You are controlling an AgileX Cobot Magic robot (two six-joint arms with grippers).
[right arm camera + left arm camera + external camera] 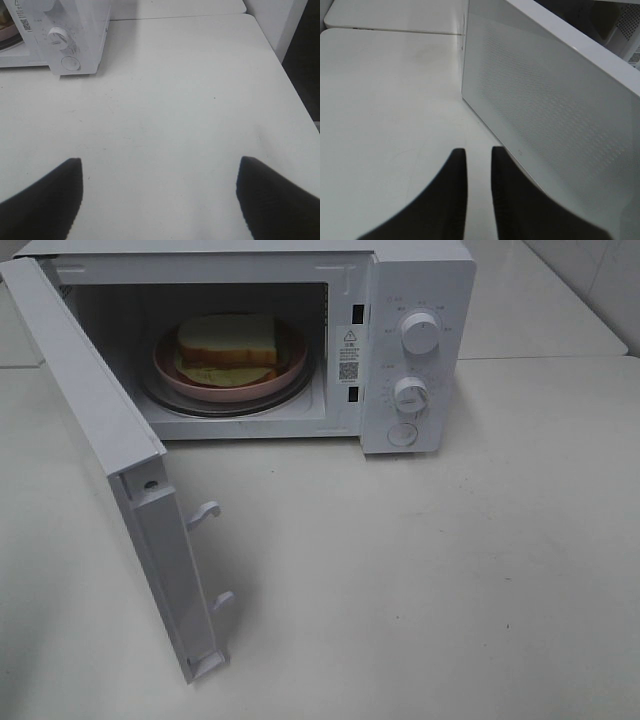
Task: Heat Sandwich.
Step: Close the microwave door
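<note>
**Sandwich loaded, door not yet shut**

Sandwich and pink plate sit inside the white microwave, with the plate resting on the turntable in the cavity. The loading part of the job looks done.

What remains, as I judge it, is the closing and the heating. The door stands swung wide toward the front left, its two latch hooks showing along the free edge. Once it is closed, the upper knob and lower knob on the control panel need setting. I cannot tell from here where either knob points.

The left fingers do not show from above. The wrist view puts them low over the table, just beside the outer face of the door. They are drawn almost together, with only a thin slit between them and nothing in it. A push on the door panel looks like the likely move from there.

The right fingers are spread wide apart and hold nothing. They hang over the table in front of the microwave's control side, well apart from the knobs.
</note>
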